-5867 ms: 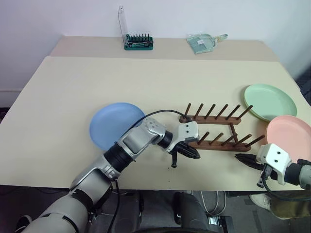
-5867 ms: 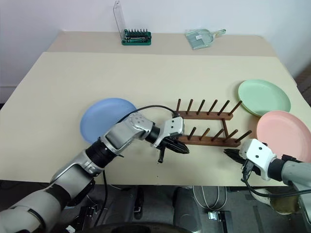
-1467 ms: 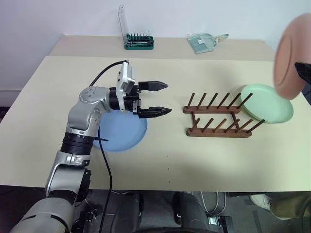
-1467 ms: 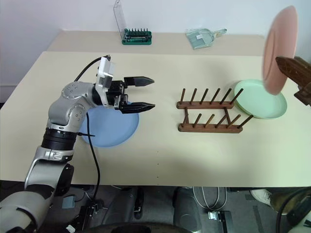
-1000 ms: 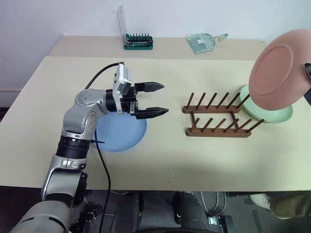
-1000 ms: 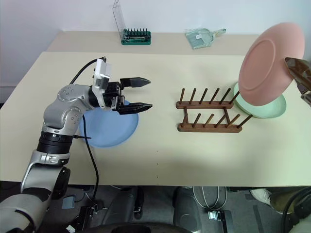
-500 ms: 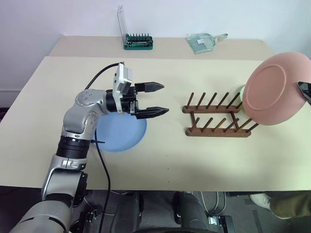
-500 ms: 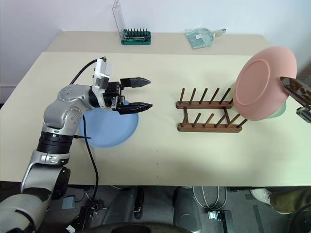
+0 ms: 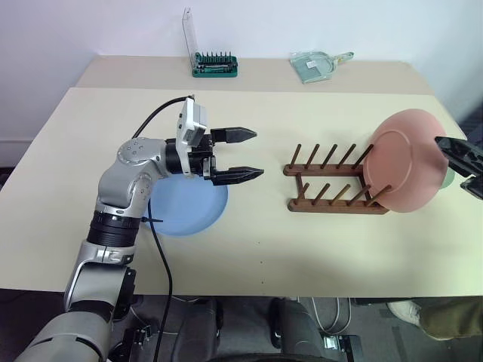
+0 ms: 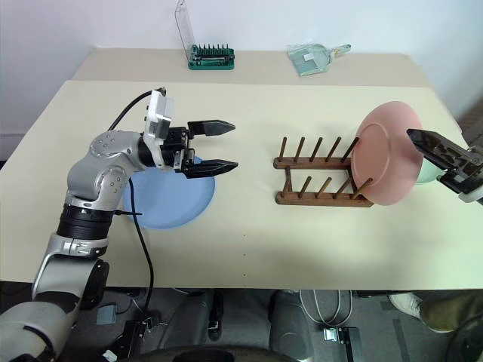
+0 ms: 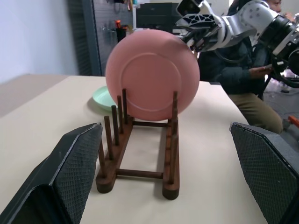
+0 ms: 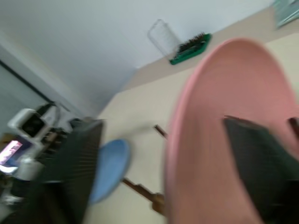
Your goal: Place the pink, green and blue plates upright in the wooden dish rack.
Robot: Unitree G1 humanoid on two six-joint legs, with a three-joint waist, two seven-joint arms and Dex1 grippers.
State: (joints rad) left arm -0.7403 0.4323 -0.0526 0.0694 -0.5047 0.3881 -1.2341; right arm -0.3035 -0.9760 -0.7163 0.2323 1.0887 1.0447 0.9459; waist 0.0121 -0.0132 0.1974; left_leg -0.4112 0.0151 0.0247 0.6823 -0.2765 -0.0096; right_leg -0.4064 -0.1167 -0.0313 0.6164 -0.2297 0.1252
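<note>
Beige and broad, the surface (image 9: 317,256) is carrying everything, with the wooden dish rack (image 9: 336,188) as its landmark. Nearest, left of the rack, the blue plate (image 9: 185,207) is lying flat, not yet racked. Above that plate's rack-side edge the left end effector (image 9: 247,154) is hovering level with its fingers spread wide and released, pointing at the rack, probably waiting its turn.

At the rack's right end the pink plate (image 9: 404,170) is standing on edge between the end pegs, leaning slightly, its lower rim seeming to rest in the slot. The right end effector (image 10: 445,162) is sitting at the plate's right rim with its fingers parted around the edge rather than clamped, so the plate looks released into the rack. The other slots are holding nothing.

Just beyond the pink plate, the green plate (image 11: 105,97) is lying flat.

Farthest back, a green bit set (image 9: 215,66) and a clear dustpan (image 9: 317,65) are sitting by the wall.
</note>
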